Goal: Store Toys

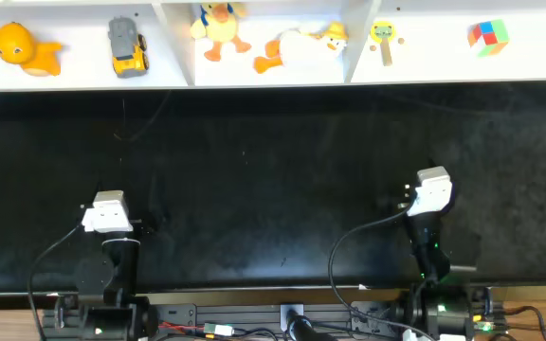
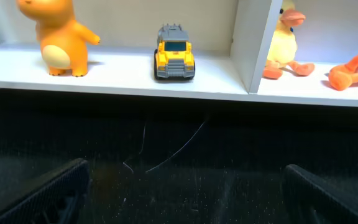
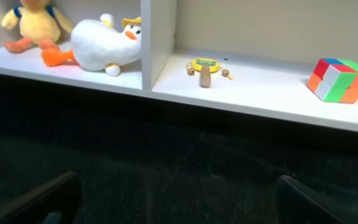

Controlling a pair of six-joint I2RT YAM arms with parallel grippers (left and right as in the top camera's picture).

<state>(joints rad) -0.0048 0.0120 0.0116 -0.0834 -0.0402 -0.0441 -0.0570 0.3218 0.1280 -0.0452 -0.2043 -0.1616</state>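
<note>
The toys all stand in a white shelf along the far edge of the black mat. An orange figure and a yellow toy truck share the left compartment. A yellow plush duck and a white plush duck lie in the middle one. A small yellow rattle drum and a colour cube sit in the right one. My left gripper is open over the near left mat, holding nothing. My right gripper is open over the near right mat, holding nothing.
The black mat spreads bare between the shelf and the arms. White dividers separate the shelf compartments. Cables run along the table's near edge by the arm bases.
</note>
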